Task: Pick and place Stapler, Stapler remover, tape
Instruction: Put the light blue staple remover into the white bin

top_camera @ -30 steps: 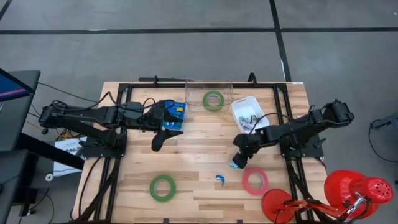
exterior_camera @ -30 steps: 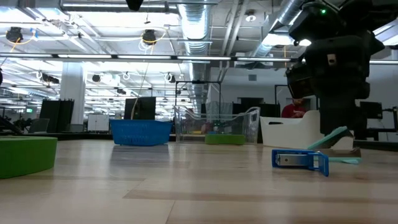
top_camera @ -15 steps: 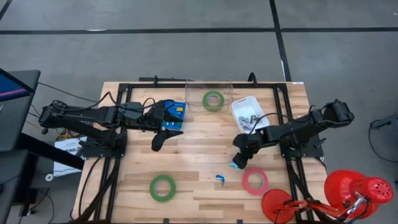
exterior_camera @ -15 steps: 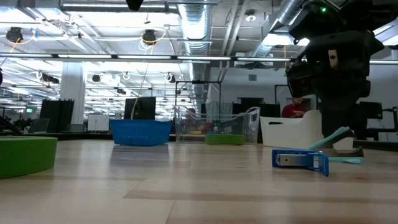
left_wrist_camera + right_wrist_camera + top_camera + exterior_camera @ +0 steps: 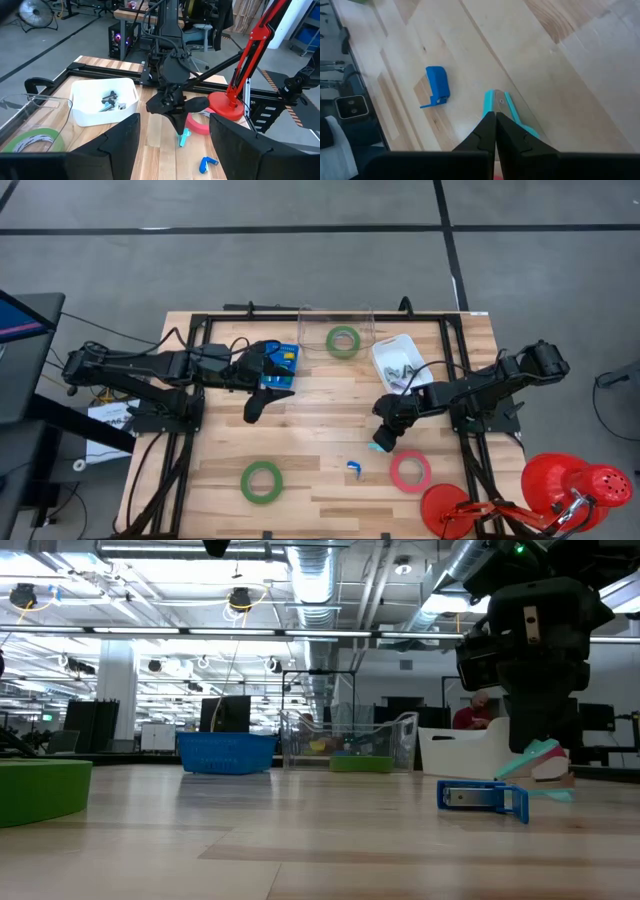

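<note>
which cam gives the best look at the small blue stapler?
Low view: the blue stapler lies side-on, close and unblocked on the table. Right wrist view shows it from above, beyond the shut right end effector. High and left wrist views show only a small blue speck.

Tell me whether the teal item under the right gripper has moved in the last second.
Yes. In the low view the teal item, pinched in the right gripper, has lifted slightly relative to the blue staple remover resting on the table.

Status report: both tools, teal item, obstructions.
Right tool shut on small teal stapler remover. Left tool open, idle by blue basket. Nothing blocking.
</note>
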`<state>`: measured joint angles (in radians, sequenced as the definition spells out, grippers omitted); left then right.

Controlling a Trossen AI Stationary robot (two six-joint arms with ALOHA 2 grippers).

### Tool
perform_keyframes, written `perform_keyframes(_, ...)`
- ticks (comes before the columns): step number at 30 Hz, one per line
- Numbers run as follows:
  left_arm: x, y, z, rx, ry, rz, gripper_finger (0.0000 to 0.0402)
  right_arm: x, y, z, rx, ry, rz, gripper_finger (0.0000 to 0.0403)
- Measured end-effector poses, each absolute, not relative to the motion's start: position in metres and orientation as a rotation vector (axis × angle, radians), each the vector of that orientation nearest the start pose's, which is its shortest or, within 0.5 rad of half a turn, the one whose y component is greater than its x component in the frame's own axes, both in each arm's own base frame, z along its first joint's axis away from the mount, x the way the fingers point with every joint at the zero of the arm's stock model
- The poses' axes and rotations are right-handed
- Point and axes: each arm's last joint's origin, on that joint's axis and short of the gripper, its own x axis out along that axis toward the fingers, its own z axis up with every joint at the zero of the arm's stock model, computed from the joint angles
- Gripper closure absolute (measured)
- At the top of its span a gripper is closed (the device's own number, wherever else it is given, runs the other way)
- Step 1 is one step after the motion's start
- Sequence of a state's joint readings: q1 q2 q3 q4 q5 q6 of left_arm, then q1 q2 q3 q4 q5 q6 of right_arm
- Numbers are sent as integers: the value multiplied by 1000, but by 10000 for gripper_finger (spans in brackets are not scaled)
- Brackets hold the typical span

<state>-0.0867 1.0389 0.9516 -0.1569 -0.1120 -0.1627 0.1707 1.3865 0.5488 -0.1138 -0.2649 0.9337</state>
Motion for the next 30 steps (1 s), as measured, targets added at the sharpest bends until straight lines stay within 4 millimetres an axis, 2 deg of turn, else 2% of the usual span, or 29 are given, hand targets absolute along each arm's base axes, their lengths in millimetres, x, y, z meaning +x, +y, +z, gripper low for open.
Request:
perform_keyframes(10, 228, -17, 346, -138, 240, 45, 175, 235, 48, 148, 892, 1030, -45, 403)
perform_keyframes(18, 228, -17, 346, -138, 240, 45, 175, 236, 45, 169, 885, 940, -3, 403)
perform_keyframes(30, 228, -17, 346, -138, 240, 45, 175, 217, 12, 199, 853, 794, -102, 403)
